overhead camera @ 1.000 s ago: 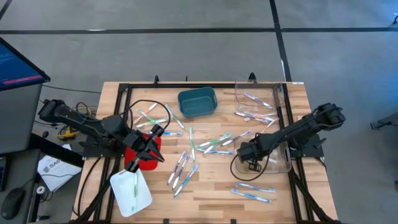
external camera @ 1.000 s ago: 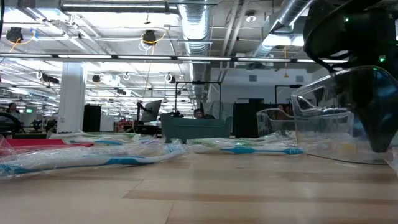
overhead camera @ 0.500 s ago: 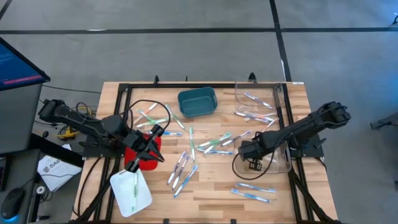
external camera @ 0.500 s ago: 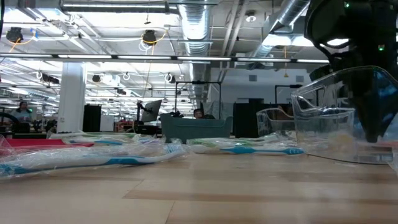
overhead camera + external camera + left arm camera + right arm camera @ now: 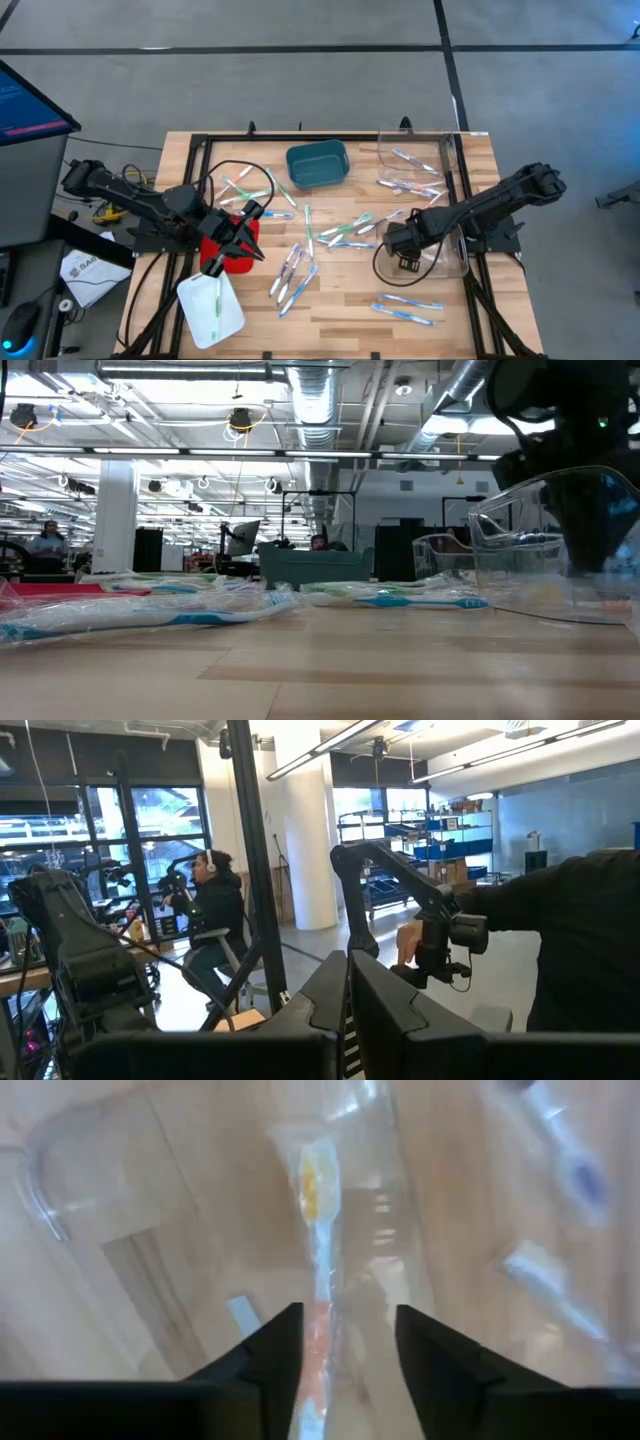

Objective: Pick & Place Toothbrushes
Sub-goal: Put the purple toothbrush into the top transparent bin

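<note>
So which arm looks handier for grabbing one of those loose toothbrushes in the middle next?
Probably the right: the right gripper hangs open beside the middle toothbrushes, while the left gripper is shut over the red container.

Even overhead light is cast, shadows kept faint. Glare is seen off ceiling lamps [image 5: 240, 420] at eleven o'clock; the right wrist view is blurred.

The orange toothbrush [image 5: 318, 1270] between the right claw [image 5: 348, 1342] fingers was blurred, its lower end cut off by the picture's edge. In the low view that claw was visible through the clear bin [image 5: 545, 540].
</note>
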Tool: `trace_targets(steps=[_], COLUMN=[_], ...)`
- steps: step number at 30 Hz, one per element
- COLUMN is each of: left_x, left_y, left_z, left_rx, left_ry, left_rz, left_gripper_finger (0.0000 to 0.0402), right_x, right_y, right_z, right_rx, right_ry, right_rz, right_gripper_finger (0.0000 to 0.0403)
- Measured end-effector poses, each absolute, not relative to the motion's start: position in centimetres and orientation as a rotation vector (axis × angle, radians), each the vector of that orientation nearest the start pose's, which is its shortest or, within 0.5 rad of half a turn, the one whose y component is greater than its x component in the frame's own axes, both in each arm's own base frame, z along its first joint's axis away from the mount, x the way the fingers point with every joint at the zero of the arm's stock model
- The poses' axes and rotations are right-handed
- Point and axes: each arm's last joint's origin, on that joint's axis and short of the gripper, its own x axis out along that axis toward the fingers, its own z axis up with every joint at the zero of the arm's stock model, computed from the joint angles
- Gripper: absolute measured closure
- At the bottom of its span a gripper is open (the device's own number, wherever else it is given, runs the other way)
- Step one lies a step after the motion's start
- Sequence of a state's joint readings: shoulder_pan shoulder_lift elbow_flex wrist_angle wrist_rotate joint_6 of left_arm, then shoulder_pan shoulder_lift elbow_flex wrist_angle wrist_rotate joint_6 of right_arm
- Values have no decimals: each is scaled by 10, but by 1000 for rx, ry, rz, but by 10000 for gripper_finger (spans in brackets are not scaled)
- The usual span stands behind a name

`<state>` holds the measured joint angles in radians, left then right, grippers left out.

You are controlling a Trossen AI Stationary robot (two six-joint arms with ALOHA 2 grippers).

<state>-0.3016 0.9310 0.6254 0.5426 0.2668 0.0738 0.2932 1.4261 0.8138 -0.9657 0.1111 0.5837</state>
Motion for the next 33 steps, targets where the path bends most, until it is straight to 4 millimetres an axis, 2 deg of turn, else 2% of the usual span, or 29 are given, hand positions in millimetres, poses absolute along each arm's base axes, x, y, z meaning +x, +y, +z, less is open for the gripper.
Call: trace_targets(steps=[6, 14, 18, 23, 27, 33], left_x=[195, 195, 195, 195, 195, 195], left_y=[-69, -69, -69, -69, -69, -69], left_z=[321, 321, 321, 322, 322, 322], left_rx=[67, 67, 67, 64, 64, 57], left_ry=[-261, -261, -262, -265, -266, -263], left_rz=[-557, -557, -557, -557, -557, -559], left_gripper_finger=[389, 389, 389, 389, 389, 389], right_x=[216, 230, 244, 265, 277, 289], right_y=[59, 63, 68, 76, 83, 84], right_z=[205, 260, 293, 325, 341, 352], right_rx=[57, -6, -18, -68, -133, -221], right_ry=[1502, 1437, 1300, 1034, 860, 702], right_rz=[-329, -275, -187, -50, 46, 97], right_gripper_finger=[200, 199, 210, 227, 234, 238])
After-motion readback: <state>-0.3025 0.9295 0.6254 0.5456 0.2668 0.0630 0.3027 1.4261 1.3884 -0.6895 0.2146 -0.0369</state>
